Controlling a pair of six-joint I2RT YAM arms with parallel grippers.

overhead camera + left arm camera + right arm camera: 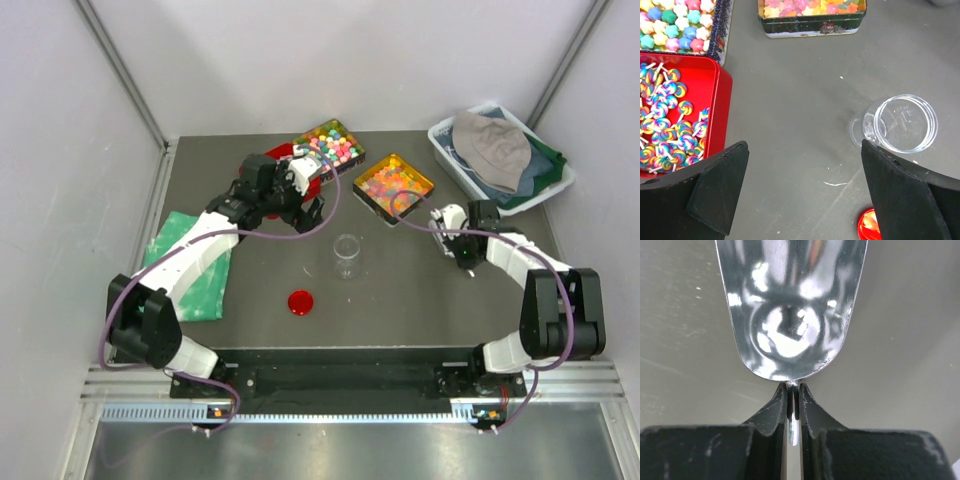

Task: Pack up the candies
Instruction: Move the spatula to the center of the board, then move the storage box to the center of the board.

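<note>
The candies (pixel 393 180) are tiny glossy orange, pink and yellow pieces in a dark square tin at the table's back middle. They also show at the top edge of the left wrist view, candies (pixel 810 7). A clear empty jar (pixel 347 255) stands upright at mid-table, and its red lid (pixel 300 301) lies to the front left. My left gripper (pixel 804 150) hangs open over bare table, with the jar (pixel 905 122) just right of it. My right gripper (pixel 794 395) is shut on the thin handle of a shiny metal scoop (pixel 790 305); the scoop's bowl is empty. In the top view the right gripper (pixel 463 250) sits right of the candies' tin.
A red tin of swirl lollipops (pixel 670 120) and a tin of pastel star sweets (pixel 675 25) stand at the back left. A green cloth (pixel 190 265) lies on the left. A white bin of folded cloths (pixel 500 150) sits at the back right.
</note>
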